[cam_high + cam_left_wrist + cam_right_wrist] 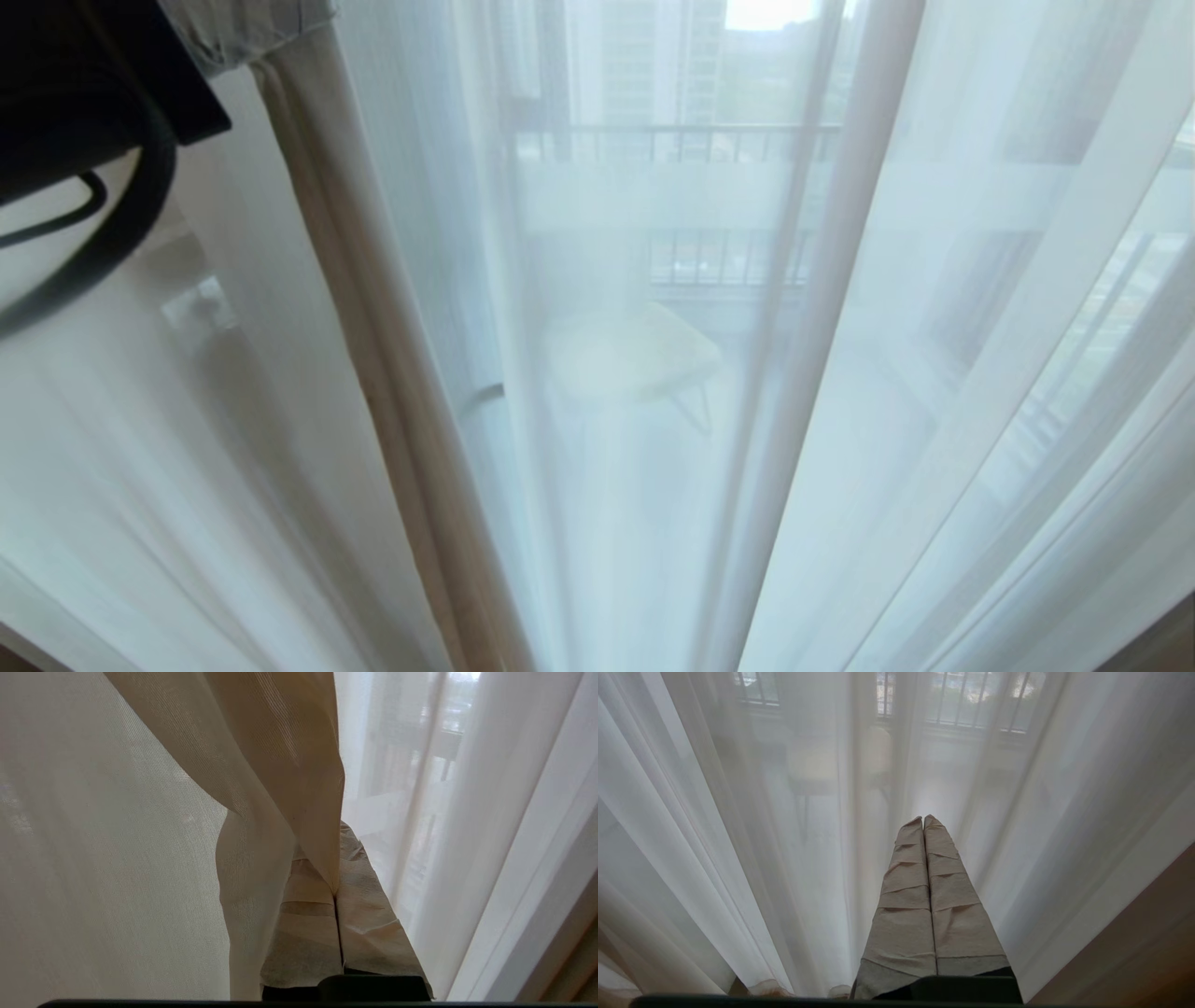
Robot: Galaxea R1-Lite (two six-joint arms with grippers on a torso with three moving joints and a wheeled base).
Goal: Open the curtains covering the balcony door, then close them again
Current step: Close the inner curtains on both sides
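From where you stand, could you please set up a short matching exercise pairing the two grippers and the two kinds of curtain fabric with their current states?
Things:
1. left gripper
2. right gripper
3. white sheers
4. beige drape edge

States:
A. see-through, with a railing visible beyond
B. shut on a fold of fabric
C. shut on nothing, pointing at the sheers
D. opaque hemmed strip hanging left of centre in the head view

Pairs: 1-B, 2-C, 3-A, 4-D
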